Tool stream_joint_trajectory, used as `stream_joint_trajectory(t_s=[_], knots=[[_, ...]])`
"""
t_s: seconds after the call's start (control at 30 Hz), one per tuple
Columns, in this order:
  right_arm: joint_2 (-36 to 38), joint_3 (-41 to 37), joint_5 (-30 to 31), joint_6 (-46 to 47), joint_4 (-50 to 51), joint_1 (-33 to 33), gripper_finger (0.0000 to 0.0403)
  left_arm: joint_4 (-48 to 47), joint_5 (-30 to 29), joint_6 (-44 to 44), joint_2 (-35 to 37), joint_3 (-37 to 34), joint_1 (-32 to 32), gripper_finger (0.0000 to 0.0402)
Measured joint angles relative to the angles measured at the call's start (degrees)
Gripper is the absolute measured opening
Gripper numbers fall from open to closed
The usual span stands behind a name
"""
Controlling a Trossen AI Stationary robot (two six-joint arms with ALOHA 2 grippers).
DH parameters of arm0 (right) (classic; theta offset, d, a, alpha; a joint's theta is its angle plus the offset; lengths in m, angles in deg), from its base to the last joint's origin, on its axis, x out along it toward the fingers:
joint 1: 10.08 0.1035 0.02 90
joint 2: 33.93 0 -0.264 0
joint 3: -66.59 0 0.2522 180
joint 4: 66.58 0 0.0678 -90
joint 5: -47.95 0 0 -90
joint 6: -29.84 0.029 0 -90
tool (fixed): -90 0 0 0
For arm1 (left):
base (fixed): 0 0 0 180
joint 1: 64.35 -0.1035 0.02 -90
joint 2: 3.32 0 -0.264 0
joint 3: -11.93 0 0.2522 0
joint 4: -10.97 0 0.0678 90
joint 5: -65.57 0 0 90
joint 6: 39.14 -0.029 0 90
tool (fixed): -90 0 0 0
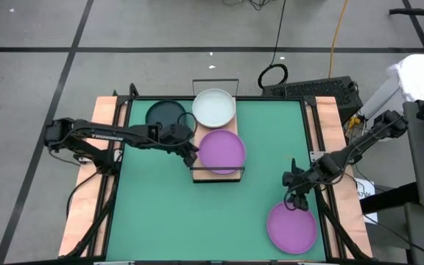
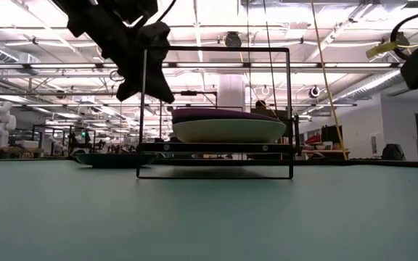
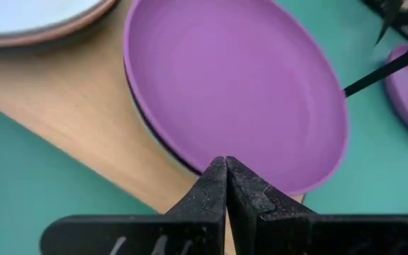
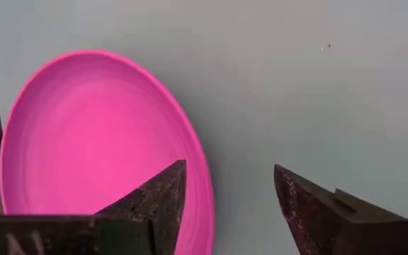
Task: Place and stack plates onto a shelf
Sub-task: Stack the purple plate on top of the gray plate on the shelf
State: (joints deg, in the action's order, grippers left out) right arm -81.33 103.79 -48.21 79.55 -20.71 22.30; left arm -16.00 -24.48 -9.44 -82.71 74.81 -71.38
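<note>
On the green desk, near its far edge, the shelf is seen lying lengthwise from front to back, its black wire frame ends rising at either end. Two stacks are carried on its wood board: a whitish plate tops the far one, and a purple plate tops the near one, with a paler plate glimpsed under it in the left wrist view. A dark grey plate is seen flat on the desk just left of the shelf. The left tool is held at the left rim of the purple plate on the shelf, its fingers pressed together with nothing between them. Near the front right corner of the desk a second purple plate lies flat. The right tool is held just above its far rim, fingers half open and gripping nothing.
</note>
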Motion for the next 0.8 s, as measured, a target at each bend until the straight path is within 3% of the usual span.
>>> stream_joint_trajectory(t_s=[0.2,0.47,0.8], knots=[[0.0,-3.3,-2.9,0.5,-4.5,0.0,0.017,-2.7,-4.0,3.3,3.8,0.0,0.0,0.0003],[-0.3,-5.3,-4.5,1.7,-6.3,0.0,0.0131,-14.1,-17.4,9.3,9.2,0.0,-0.4,0.0003],[-0.3,-7.7,-9.0,2.3,-9.2,0.0,0.0025,-20.1,-18.4,12.9,11.7,0.0,-4.5,0.0003]])
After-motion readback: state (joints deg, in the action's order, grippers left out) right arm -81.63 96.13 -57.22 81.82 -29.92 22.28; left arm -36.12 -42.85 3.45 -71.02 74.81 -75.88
